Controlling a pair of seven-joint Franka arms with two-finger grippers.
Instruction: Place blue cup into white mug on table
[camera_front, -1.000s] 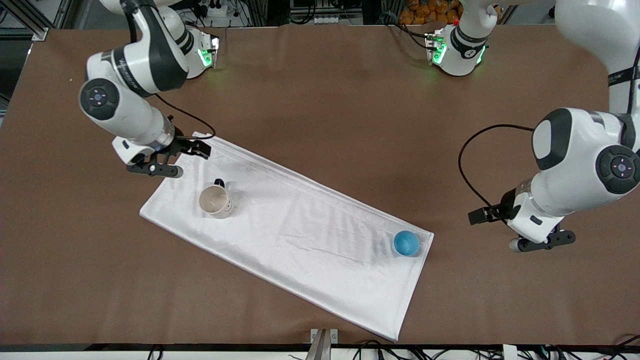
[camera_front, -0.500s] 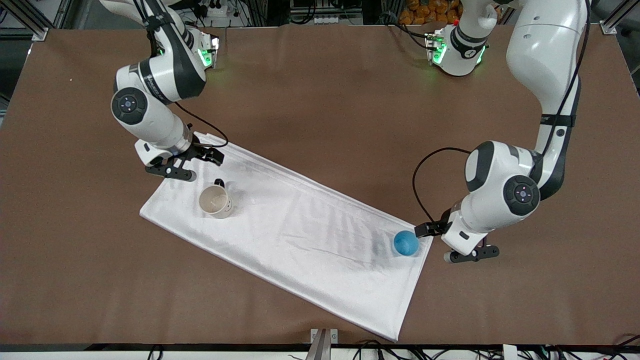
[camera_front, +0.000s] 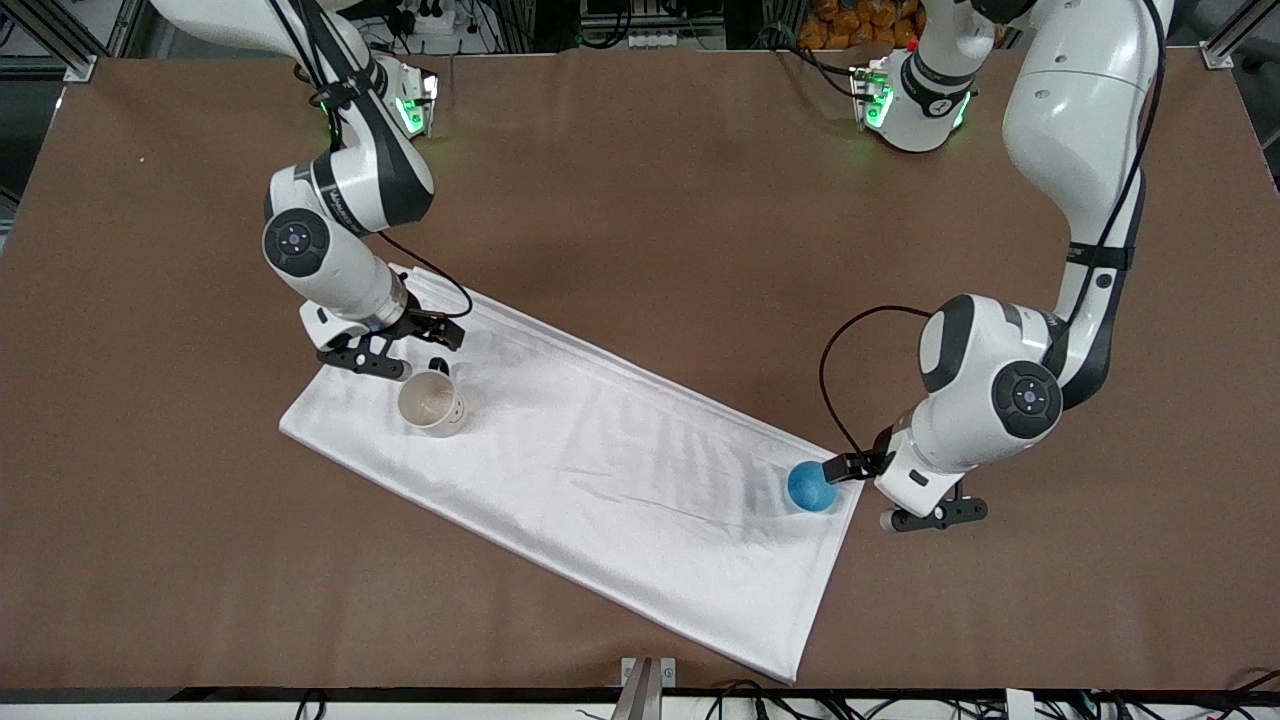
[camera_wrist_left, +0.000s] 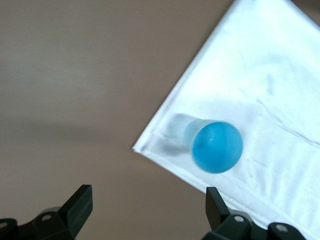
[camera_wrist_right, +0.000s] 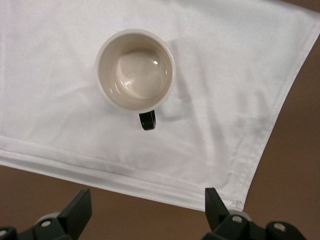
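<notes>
The blue cup (camera_front: 812, 486) (camera_wrist_left: 217, 147) stands upright on a white cloth, near the cloth's corner at the left arm's end of the table (camera_front: 640, 200). My left gripper (camera_front: 890, 492) (camera_wrist_left: 147, 200) hangs open over bare table just off that corner, beside the cup, with nothing between its fingers. The white mug (camera_front: 431, 403) (camera_wrist_right: 135, 70) stands upright and empty on the cloth toward the right arm's end, its dark handle (camera_wrist_right: 147, 121) pointing at my right gripper (camera_front: 400, 347) (camera_wrist_right: 147, 197). That gripper is open over the cloth's edge beside the mug.
The white folded cloth (camera_front: 600, 470) lies slantwise across the middle of the brown table, and both vessels stand on it. Bare brown table surrounds it on every side. The two arm bases (camera_front: 905, 100) stand along the table's edge farthest from the front camera.
Both arms have swung inward. The left gripper has come up beside the blue cup, and the right gripper has moved closer to the mug. Both stayed open; cup and mug have not moved.
</notes>
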